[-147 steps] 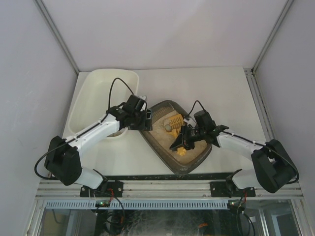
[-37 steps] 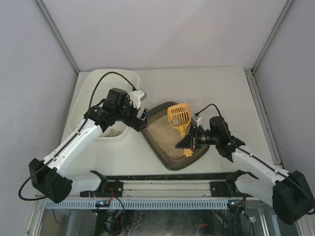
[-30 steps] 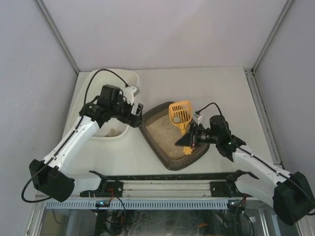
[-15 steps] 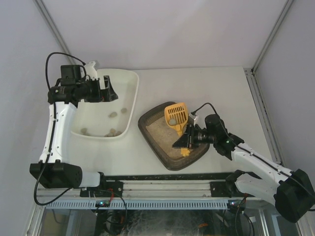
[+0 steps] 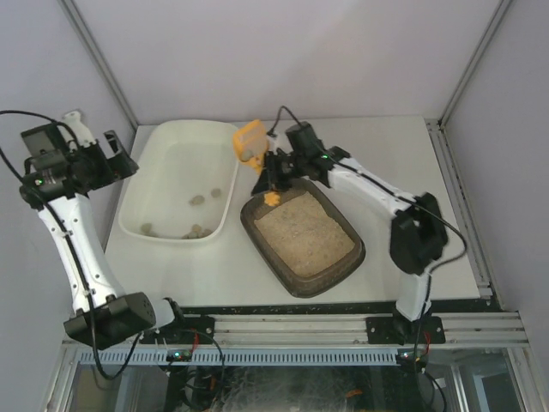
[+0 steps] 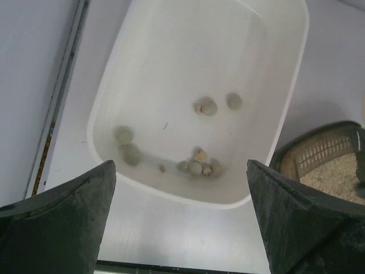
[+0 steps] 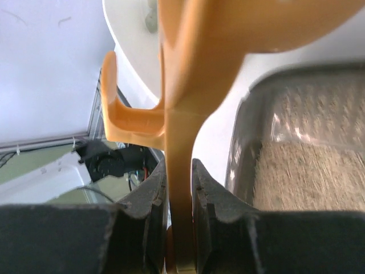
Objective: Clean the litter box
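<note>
The litter box [image 5: 302, 234], a dark tray of beige litter, sits at the table's middle; its corner also shows in the left wrist view [image 6: 325, 157] and the right wrist view [image 7: 296, 165]. My right gripper [image 5: 273, 176] is shut on the handle of an orange scoop [image 5: 250, 141], which it holds above the right rim of the white tub [image 5: 183, 181]. The handle runs between the fingers in the right wrist view [image 7: 181, 171]. My left gripper [image 5: 110, 152] is open and empty, raised high at the far left, above and left of the tub [image 6: 171, 74].
Several grey-green clumps [image 6: 197, 166] lie in the white tub. The enclosure's walls stand close on the left, back and right. A metal rail [image 5: 292, 322] runs along the near edge.
My right gripper has swung the scoop from over the litter box up and left to the tub's right rim. My left arm has lifted away to the far left.
</note>
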Motion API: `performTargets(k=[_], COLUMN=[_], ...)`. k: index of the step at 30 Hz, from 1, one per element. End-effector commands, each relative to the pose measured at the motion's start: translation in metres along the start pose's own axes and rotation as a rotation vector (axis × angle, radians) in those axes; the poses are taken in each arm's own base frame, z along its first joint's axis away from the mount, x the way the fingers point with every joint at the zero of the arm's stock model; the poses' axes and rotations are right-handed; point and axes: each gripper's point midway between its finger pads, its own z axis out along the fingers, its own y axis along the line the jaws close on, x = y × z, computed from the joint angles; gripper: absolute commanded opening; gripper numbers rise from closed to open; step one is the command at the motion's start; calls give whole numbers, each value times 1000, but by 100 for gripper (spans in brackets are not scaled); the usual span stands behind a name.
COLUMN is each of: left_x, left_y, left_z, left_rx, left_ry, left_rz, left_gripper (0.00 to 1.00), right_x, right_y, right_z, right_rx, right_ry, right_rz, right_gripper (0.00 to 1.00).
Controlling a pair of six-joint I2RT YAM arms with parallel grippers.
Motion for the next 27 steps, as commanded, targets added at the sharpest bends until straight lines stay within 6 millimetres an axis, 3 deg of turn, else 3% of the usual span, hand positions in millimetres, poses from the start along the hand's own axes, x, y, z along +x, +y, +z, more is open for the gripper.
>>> performTargets(k=[1,6,10,14,17,23,27], left_x=[1,21,31,35,37,41,47], left_y=[17,40,47,51,48,48,49], left_z=[1,10,14,18,24,28,30], left_rx=[95,86,53,44,72,80,74], left_ry=[76,121,121,128,131,141,153], left_rz=[-124,-188,-180,-180,-208,-221,-223], left_gripper=[100,100,100,100,100,100,100], right_x=[5,21,39,50,45,30,21], right_y=[24,23,9,-8,-18,-19,-17], right_z=[57,104,118,118,114,107,107], right_rx=[-21,93,208,385,557,869,987], right_ry=[157,259,293,284,234,130,104], right_rz=[-105,-159,-203,-332,-500,-879,-1002], right_gripper=[0,0,0,0,0,0,0])
